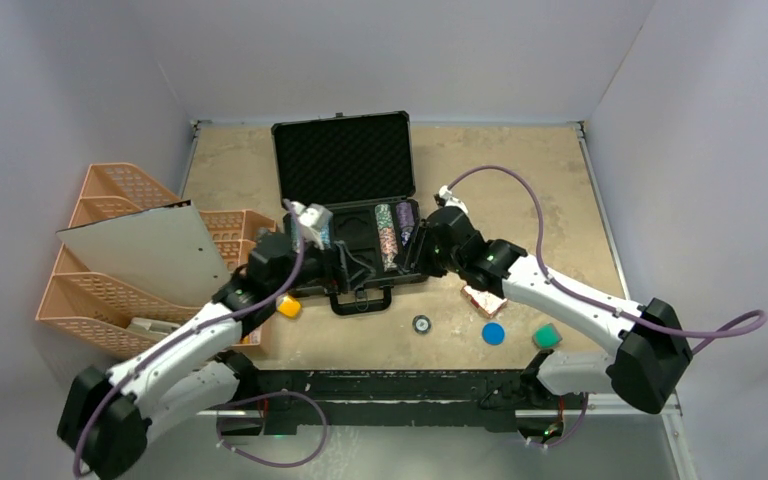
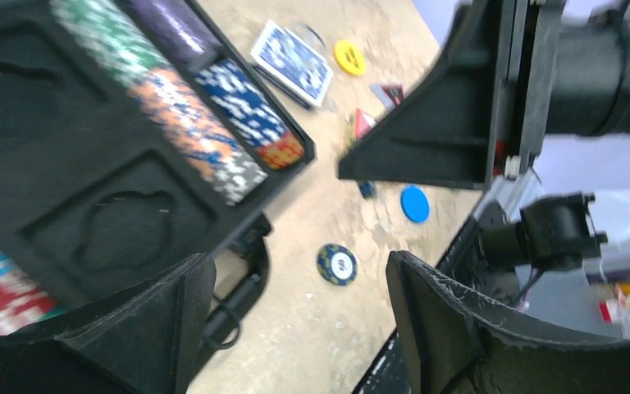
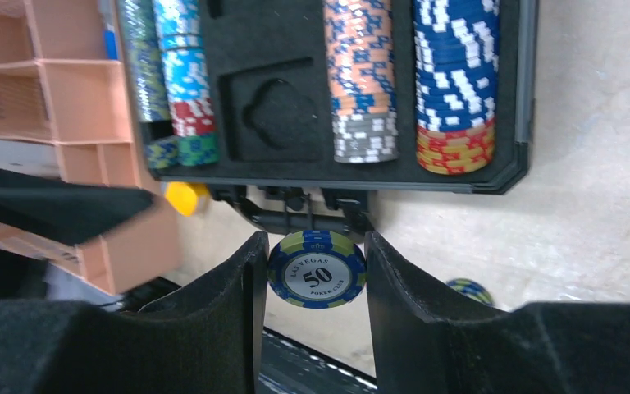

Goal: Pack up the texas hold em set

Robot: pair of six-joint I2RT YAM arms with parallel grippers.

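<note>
The right pincer (image 3: 316, 246) is clamped on a blue 50 chip (image 3: 317, 281), the briefcase (image 3: 283, 57) just beyond it, while the left pincer (image 2: 299, 264) stands apart.

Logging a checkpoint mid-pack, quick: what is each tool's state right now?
Left tool: open, nothing between its fingers.
Right tool: closed on a blue 50 poker chip.

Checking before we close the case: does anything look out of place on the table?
Yes. A loose poker chip and a blue button lie on the table in front of the open briefcase, outside its foam. The right gripper holds a 50 chip, also not yet packed.
</note>
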